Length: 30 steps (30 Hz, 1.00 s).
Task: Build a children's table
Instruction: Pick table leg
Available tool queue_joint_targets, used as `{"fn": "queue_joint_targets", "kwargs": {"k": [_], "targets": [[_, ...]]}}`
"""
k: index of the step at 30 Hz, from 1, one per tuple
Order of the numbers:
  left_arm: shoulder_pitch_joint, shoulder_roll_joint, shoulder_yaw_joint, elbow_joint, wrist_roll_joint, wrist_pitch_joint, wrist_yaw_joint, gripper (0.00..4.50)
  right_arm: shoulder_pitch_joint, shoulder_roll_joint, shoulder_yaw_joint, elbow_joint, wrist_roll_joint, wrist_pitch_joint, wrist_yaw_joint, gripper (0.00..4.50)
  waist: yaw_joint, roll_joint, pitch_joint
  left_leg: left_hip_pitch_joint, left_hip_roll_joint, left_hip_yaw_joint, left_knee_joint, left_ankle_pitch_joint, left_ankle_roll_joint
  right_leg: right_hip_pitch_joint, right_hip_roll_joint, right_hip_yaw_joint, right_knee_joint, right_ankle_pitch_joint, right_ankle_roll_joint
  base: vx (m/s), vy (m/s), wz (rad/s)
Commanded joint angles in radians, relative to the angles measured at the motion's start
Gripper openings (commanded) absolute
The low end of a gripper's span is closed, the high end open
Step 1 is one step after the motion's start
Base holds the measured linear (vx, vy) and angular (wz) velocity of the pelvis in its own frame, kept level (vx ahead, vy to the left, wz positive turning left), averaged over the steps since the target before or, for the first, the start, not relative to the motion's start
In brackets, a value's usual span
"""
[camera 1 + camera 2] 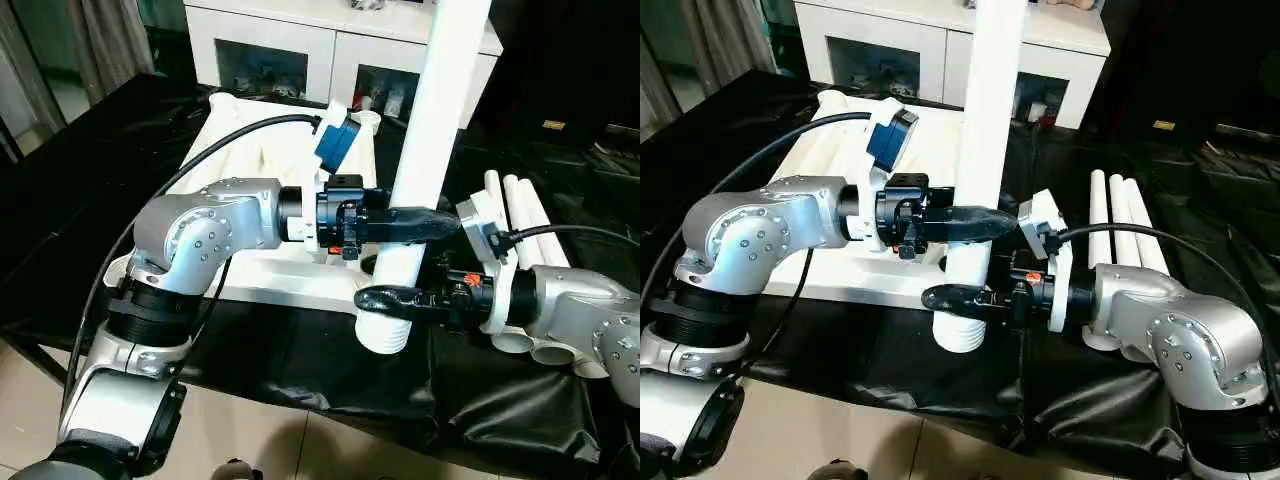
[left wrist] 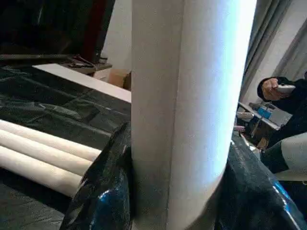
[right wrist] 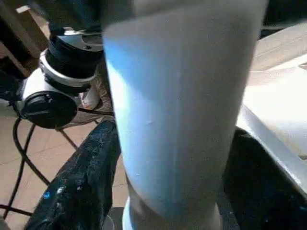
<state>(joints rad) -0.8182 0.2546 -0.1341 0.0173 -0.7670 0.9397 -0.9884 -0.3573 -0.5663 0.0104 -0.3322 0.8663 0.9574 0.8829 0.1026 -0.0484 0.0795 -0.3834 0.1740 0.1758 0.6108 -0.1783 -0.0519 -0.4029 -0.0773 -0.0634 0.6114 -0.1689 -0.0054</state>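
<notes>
The children's table top point(image 1: 250, 165) lies white and ribbed side up on the black-sheeted work table. One long white leg point(image 1: 432, 120) stands upright, slightly tilted. My left gripper point(image 1: 425, 222) is shut on its middle, and my right gripper point(image 1: 385, 297) is shut on it lower down. The leg's ribbed lower end point(image 1: 384, 335) is by the top's near right corner; contact with the corner socket is hidden. In the left wrist view the leg point(image 2: 192, 105) fills the space between the black fingers point(image 2: 103, 191). The right wrist view shows the same leg point(image 3: 177, 110).
Three more white legs point(image 1: 525, 215) lie side by side on the black sheet point(image 1: 300, 360) to the right. A white glass-door cabinet point(image 1: 300, 45) stands behind the work table. A person's hand point(image 2: 280, 88) holding a small device shows in the left wrist view.
</notes>
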Motion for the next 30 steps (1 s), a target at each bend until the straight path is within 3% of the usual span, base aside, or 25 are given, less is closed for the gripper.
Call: {"fn": "queue_joint_targets", "kwargs": {"k": [1,7,13,14,17,20,21,23,24,25,27,30], "targets": [[-0.001,0.0,-0.015,-0.028,0.012,-0.006,-0.011,1.9,-0.011,-0.006,0.007,0.001,0.01,0.011,0.007,2.71,0.004,-0.005,-0.082,0.017,0.051,-0.013,-0.071,-0.124,-0.003,0.052,-0.071,0.046,-0.067,-0.251,-0.176,0.0,0.0,0.0],[0.0,0.005,-0.021,-0.028,0.01,-0.009,-0.014,1.9,-0.007,-0.007,0.007,0.0,0.011,0.013,0.006,2.06,0.009,-0.004,-0.082,0.018,0.051,-0.014,-0.071,-0.13,-0.007,0.052,-0.071,0.046,-0.067,-0.257,-0.173,0.0,0.0,0.0],[0.001,0.003,-0.021,-0.029,0.014,-0.015,-0.018,1.89,-0.005,-0.001,0.009,0.003,0.009,0.01,0.005,1.92,0.012,-0.004,-0.083,0.017,0.051,-0.014,-0.071,-0.126,-0.008,0.053,-0.071,0.045,-0.065,-0.244,-0.176,0.0,0.0,0.0],[0.001,0.002,-0.02,-0.031,0.015,-0.015,-0.014,2.44,-0.004,0.003,0.009,0.004,0.007,0.007,0.0,1.91,0.012,-0.003,-0.083,0.018,0.051,-0.014,-0.071,-0.126,-0.008,0.053,-0.071,0.045,-0.065,-0.241,-0.177,0.0,0.0,0.0],[-0.001,-0.01,0.001,-0.028,-0.017,0.02,-0.004,2.58,-0.002,0.008,0.005,0.005,0.005,0.003,-0.006,1.91,0.012,-0.004,-0.084,0.017,0.05,-0.014,-0.07,-0.126,-0.008,0.054,-0.071,0.045,-0.065,-0.238,-0.18,0.0,0.0,0.0],[0.013,-0.043,0.044,-0.029,-0.052,0.014,0.02,2.87,0.004,0.037,-0.015,0.012,0.005,-0.018,-0.035,1.89,0.013,0.001,-0.086,0.017,0.051,-0.015,-0.07,-0.13,-0.012,0.054,-0.071,0.044,-0.063,-0.226,-0.192,0.0,0.0,0.0],[0.021,-0.071,0.07,-0.021,-0.052,-0.021,0.05,2.99,0.006,0.047,-0.025,0.015,0.005,-0.028,-0.046,1.88,0.015,0.012,-0.087,0.016,0.051,-0.017,-0.07,-0.129,-0.014,0.055,-0.072,0.044,-0.061,-0.216,-0.196,0.0,0.0,0.0],[0.03,-0.149,0.145,0.013,-0.07,-0.091,0.138,3.12,0.008,0.059,-0.042,0.021,0.005,-0.045,-0.058,1.88,0.016,0.006,-0.087,0.017,0.053,-0.014,-0.068,-0.154,-0.017,0.057,-0.074,0.044,-0.066,-0.202,-0.217,0.0,0.0,0.0],[0.038,-0.184,0.182,0.025,-0.097,-0.114,0.164,3.12,0.007,0.068,-0.056,0.026,0.008,-0.052,-0.069,1.88,0.019,0.01,-0.087,0.016,0.051,-0.016,-0.067,-0.157,-0.016,0.057,-0.075,0.043,-0.067,-0.207,-0.215,0.0,0.0,0.0],[0.051,-0.22,0.215,0.029,-0.123,-0.15,0.183,3.12,0.005,0.077,-0.07,0.03,0.016,-0.056,-0.079,1.88,0.018,0.005,-0.086,0.013,0.05,-0.016,-0.068,-0.165,-0.013,0.059,-0.074,0.042,-0.07,-0.218,-0.211,0.0,0.0,0.0],[0.075,-0.282,0.284,0.052,-0.202,-0.171,0.231,3.14,0.002,0.107,-0.106,0.038,0.026,-0.077,-0.114,1.88,0.019,0.004,-0.087,0.012,0.049,-0.016,-0.068,-0.173,-0.013,0.061,-0.076,0.041,-0.072,-0.238,-0.206,0.0,0.0,0.0],[0.105,-0.333,0.333,0.069,-0.24,-0.212,0.275,3.14,0.005,0.139,-0.141,0.053,0.017,-0.105,-0.164,1.88,0.014,0.003,-0.085,0.013,0.048,-0.016,-0.07,-0.185,-0.01,0.056,-0.071,0.039,-0.08,-0.276,-0.179,0.0,0.0,0.0]]}}
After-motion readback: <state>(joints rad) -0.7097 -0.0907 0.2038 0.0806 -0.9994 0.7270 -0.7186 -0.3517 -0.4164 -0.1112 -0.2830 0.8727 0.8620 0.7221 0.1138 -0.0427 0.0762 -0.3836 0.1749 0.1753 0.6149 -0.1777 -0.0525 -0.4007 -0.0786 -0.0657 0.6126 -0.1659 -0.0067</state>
